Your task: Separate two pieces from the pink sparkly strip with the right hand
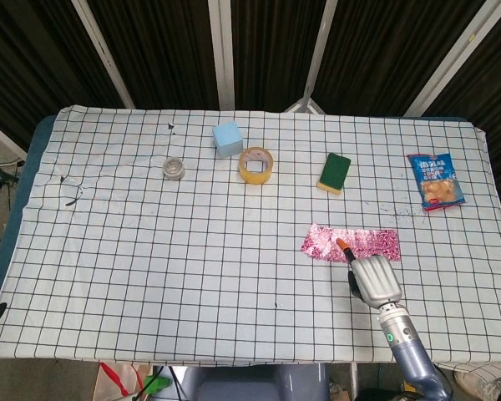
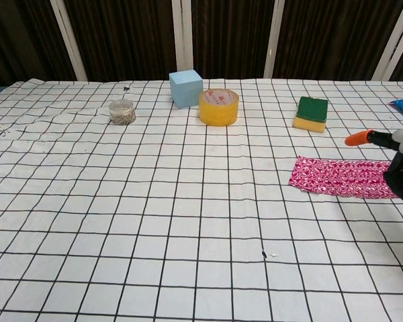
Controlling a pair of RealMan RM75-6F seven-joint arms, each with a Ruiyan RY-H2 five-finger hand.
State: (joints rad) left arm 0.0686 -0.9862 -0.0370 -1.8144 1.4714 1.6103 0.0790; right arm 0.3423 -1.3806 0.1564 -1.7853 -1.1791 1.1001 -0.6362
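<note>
Checked white cloth [image 1: 150, 276] w/ black grid covers the whole table. Going L to R on my head cam: small clear jar [image 1: 174, 169] far left-centre, then pale blue cube [image 1: 226, 139] nearer the back edge, yellow tape roll [image 1: 256, 164] just beside it to the front-right. Green-and-yellow sponge [image 1: 335, 172] sits right of centre, well apart from the tape. Pink sparkly strip [image 1: 351, 244] lies flat in front of the sponge, long side running L-R, looks like one piece. My right hand [image 1: 373, 280] is at the strip's front edge, around its middle, an orange-tipped finger [image 1: 345, 247] stretched out over the pink. Chest cam shows that tip [image 2: 357, 139] above the strip [image 2: 336, 177], not plainly touching. Nothing in the hand, but whether the other fingers are curled or spread, can't tell. Blue snack bag [image 1: 435, 180] far right. Left hand just in at the left edge of the head cam.
</note>
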